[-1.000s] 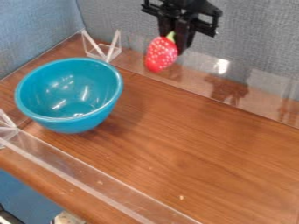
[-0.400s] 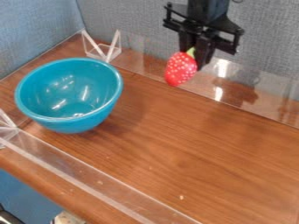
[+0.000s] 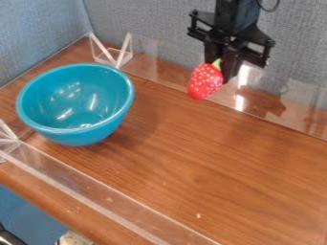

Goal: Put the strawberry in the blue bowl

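- Grey fabric-like walls (image 3: 153, 21) back a glossy brown wood-grain tabletop (image 3: 211, 158).
- Black metal gripper (image 3: 220, 65): jaws pinch the small red, pale-speckled strawberry (image 3: 205, 82) by its leafy top, above the table, right of the round teal-blue glossy bowl (image 3: 76, 103).
- Judged light, toy-firm, slick; hold near the crown, squeeze gently.

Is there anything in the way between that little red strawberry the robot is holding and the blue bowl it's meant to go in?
Nothing visible stands between the small red strawberry with a green top, held up by the black gripper, and the round glossy teal-blue bowl.
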`<state>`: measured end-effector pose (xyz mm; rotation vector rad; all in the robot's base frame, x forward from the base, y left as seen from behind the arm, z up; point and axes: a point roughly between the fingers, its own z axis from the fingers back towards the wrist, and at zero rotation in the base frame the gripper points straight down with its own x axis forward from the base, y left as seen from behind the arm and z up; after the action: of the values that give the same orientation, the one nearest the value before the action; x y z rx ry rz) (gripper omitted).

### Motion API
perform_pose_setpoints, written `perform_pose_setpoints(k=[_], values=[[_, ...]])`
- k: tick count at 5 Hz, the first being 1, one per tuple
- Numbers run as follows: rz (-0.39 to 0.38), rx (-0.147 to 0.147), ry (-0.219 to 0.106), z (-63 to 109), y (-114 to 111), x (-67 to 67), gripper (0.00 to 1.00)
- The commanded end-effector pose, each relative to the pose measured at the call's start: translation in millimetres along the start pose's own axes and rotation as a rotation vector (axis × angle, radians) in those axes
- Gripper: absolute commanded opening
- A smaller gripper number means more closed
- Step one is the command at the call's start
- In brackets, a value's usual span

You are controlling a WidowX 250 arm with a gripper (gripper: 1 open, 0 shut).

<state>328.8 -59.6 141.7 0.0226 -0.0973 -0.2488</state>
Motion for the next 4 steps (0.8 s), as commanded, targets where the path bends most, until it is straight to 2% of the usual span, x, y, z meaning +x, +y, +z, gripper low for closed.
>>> perform_pose_setpoints(k=[1,4], values=[[0.000,-0.004,-0.049,10.8,2,-0.5,0.00],[-0.041,-0.028,-0.082,15.8,-13,-7.3,0.00]])
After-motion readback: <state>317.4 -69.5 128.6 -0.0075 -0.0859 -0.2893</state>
